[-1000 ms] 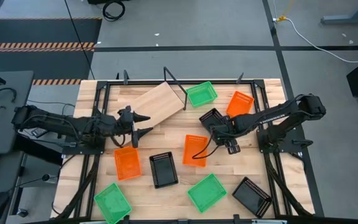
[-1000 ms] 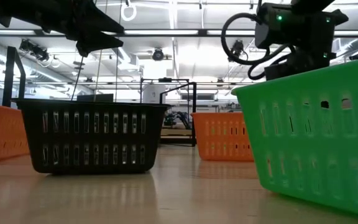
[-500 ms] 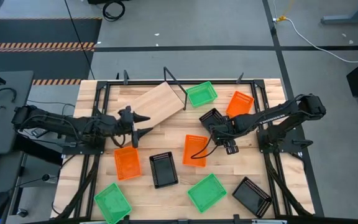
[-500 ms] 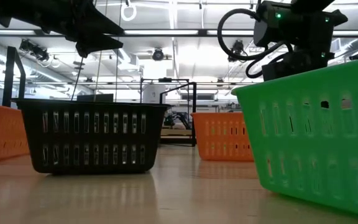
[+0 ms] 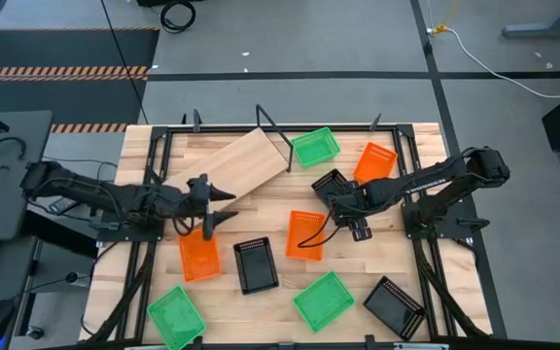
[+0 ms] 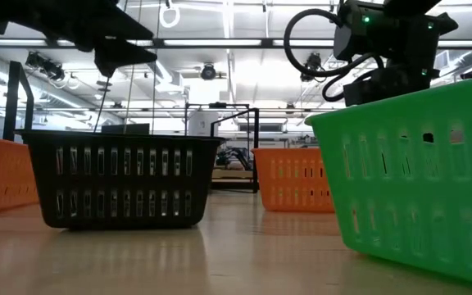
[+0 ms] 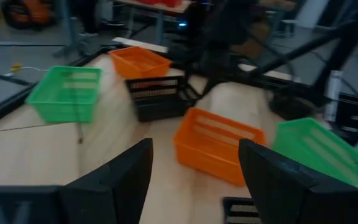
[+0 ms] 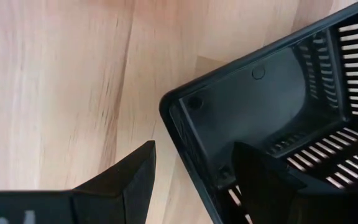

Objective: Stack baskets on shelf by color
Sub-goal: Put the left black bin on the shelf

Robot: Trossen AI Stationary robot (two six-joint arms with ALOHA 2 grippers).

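Nine mesh baskets lie scattered on the table. My right gripper (image 5: 335,200) is open at the black basket (image 5: 331,185) right of the shelf, its fingers astride that basket's wall near a corner (image 8: 188,134), one outside and one inside. My left gripper (image 5: 224,205) is open and holds nothing. It hovers beside the near left end of the shelf (image 5: 249,160), a light wood board with a black rail (image 5: 275,134), and just beyond an orange basket (image 5: 199,255). In the left wrist view another orange basket (image 7: 216,144) lies ahead of my left gripper (image 7: 194,146). My right gripper has one finger (image 8: 132,171) outside and one finger (image 8: 257,171) inside the black basket's wall near a corner (image 8: 188,134), coming from above. The basket rests on the table. I cannot tell whether either finger touches the wall.
Other baskets stand at the far side, green (image 5: 316,146) and orange (image 5: 375,160). In the middle is an orange one (image 5: 305,233). Near the front edge sit black (image 5: 256,264), green (image 5: 324,299), green (image 5: 175,316) and black (image 5: 395,306). Black frame rails run along both table sides.
My left gripper has moved a little toward the table's near edge, toward the orange basket below it, staying open. My right gripper has stayed at the black basket.
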